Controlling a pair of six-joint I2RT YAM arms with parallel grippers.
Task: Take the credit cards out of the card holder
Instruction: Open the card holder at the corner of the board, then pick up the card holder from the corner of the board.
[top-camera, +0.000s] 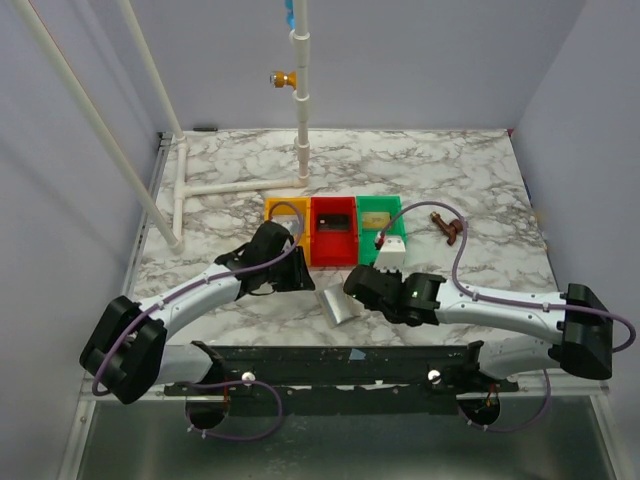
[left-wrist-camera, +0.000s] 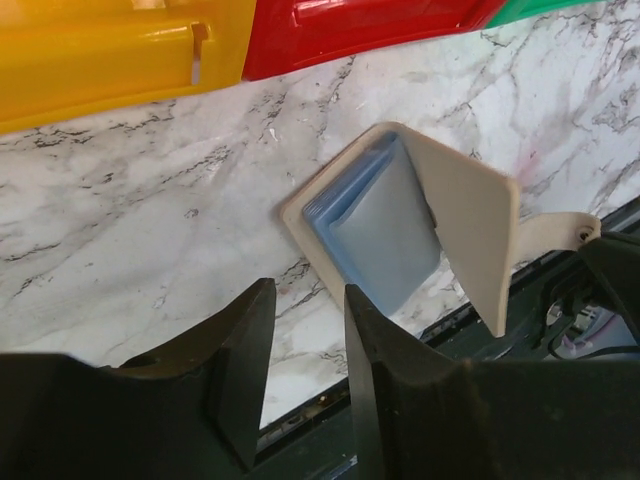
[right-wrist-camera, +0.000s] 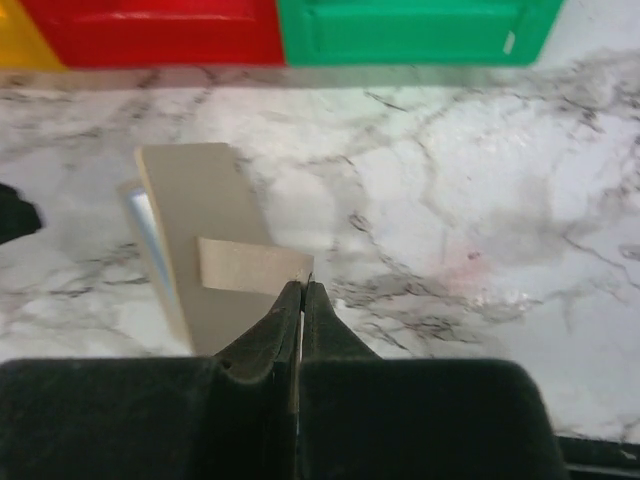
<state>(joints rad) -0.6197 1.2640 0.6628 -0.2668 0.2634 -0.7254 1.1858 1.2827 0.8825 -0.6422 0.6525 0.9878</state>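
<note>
the right gripper (right-wrist-camera: 302, 288) has its fingers pinched together on the thin snap tab (right-wrist-camera: 250, 267) of the card holder (right-wrist-camera: 195, 215), and that pull holds the tan flap (left-wrist-camera: 470, 225) up at a tilt, clear of the lower half. the left gripper (left-wrist-camera: 308, 300) hovers just beside the holder's near corner with its fingers parted and nothing between them. under the raised flap the grey-blue lining (left-wrist-camera: 385, 235) shows stacked pocket edges on the side toward the yellow tray (left-wrist-camera: 100, 60), but i cannot tell whether any credit cards sit in those pockets; none sticks out clearly. the holder lies on the marble table (left-wrist-camera: 150, 220), near its front edge, between the two grippers and a little in front of the red tray (left-wrist-camera: 370, 25), apart from it. from above, what looks like a black card (top-camera: 335, 224) rests in the red tray. by my judgement the holder is light and floppy at its fold, so held by the tab alone it will lift or swing rather than stay put; the lower half wants pressing down. a card would be thin, stiff and slick, and sit snug in its sleeve, so the place to take it is the exposed edge at the pocket mouth, pinched flat on both faces and drawn straight along the sleeve, not twisted.
</note>
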